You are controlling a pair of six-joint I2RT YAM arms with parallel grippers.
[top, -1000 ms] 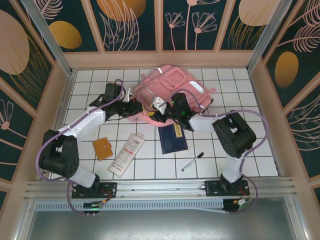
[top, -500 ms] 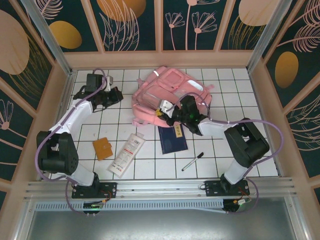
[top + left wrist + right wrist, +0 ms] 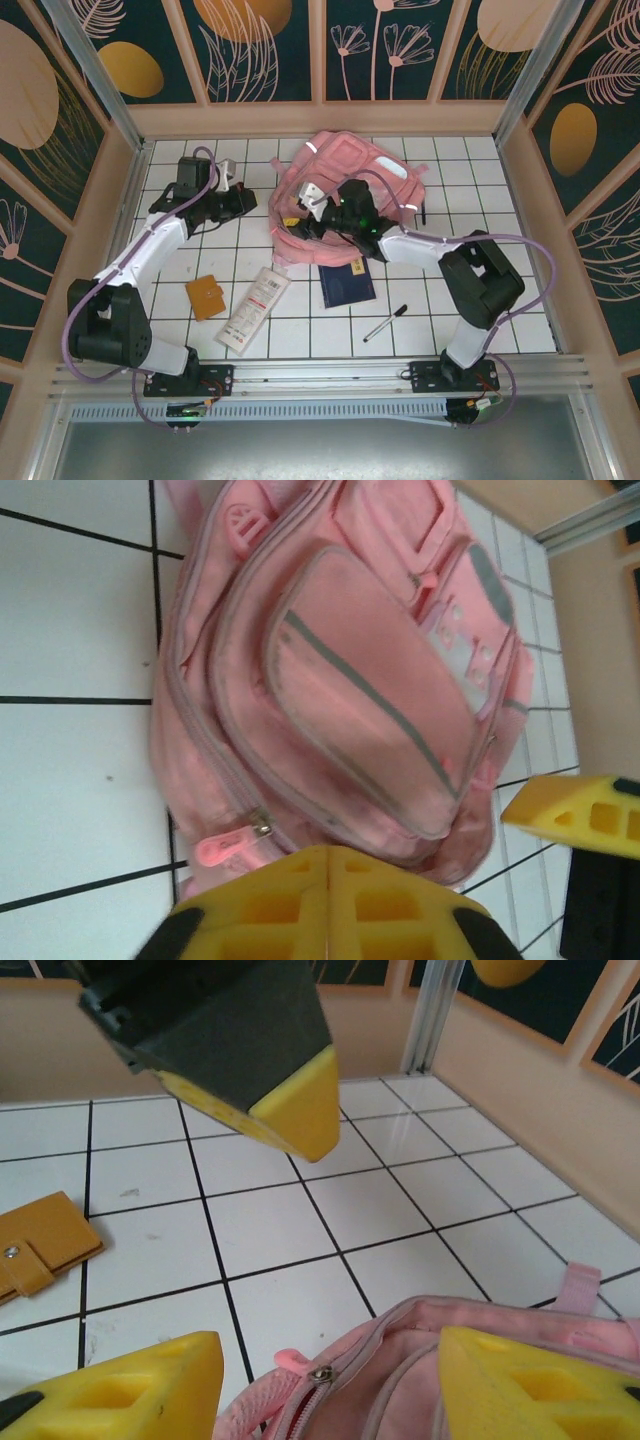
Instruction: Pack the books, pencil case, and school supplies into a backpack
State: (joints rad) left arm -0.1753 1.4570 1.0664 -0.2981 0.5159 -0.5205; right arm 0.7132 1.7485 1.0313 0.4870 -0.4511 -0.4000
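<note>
Step in hand, as I judge it: opening the backpack [image 3: 350, 175]. Its inside is hidden and I see nothing packed.

Right gripper [image 3: 330, 1350]: fingers spread astride the zipper pull [image 3: 318, 1373].

Left gripper [image 3: 328, 865]: fingers pressed together, empty, beside the bag.

Book [image 3: 347, 283], case [image 3: 253, 308] and pen [image 3: 385, 323] lie on the table [image 3: 431, 300].

Next: pinch the rim and pull it wide.

The left arm [image 3: 150, 245] and right arm [image 3: 425, 245] are built alike: white shells on the long links, black joint housings, and black base plates [image 3: 190, 380] bolted to a silver rail [image 3: 320, 372]. A lilac cable [image 3: 75, 310] runs along each. The left pincer [image 3: 330, 880] and right pincer [image 3: 330, 1350] have yellow wedge fingers [image 3: 120, 1390] with moulded hollows.
</note>
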